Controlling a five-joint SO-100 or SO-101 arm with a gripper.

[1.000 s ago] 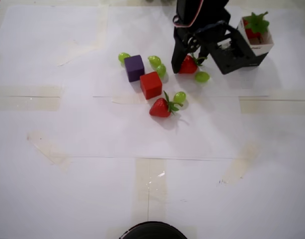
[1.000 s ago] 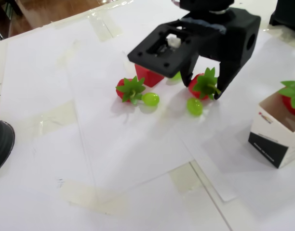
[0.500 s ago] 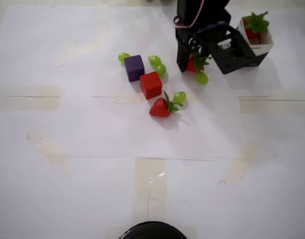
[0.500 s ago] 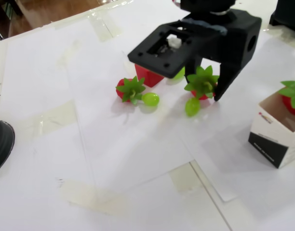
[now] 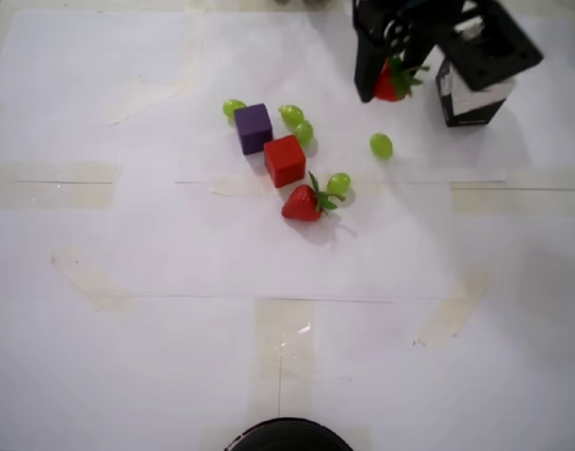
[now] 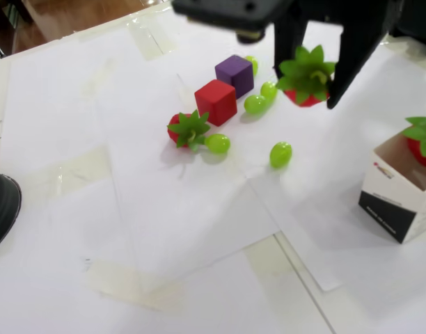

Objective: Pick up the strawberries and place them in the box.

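End effector (image 6: 312,82) aloft, clamped around a strawberry (image 6: 307,75).

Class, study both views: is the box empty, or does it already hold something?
Not empty. In the fixed view, the box already holds one strawberry, its leafy top above the rim.

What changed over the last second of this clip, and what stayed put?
The gripper, which closed on a strawberry among the grapes, has lifted it off the table and carried it toward the box. The other loose strawberry, red cube, purple cube, grapes and the strawberry in the box have not moved.
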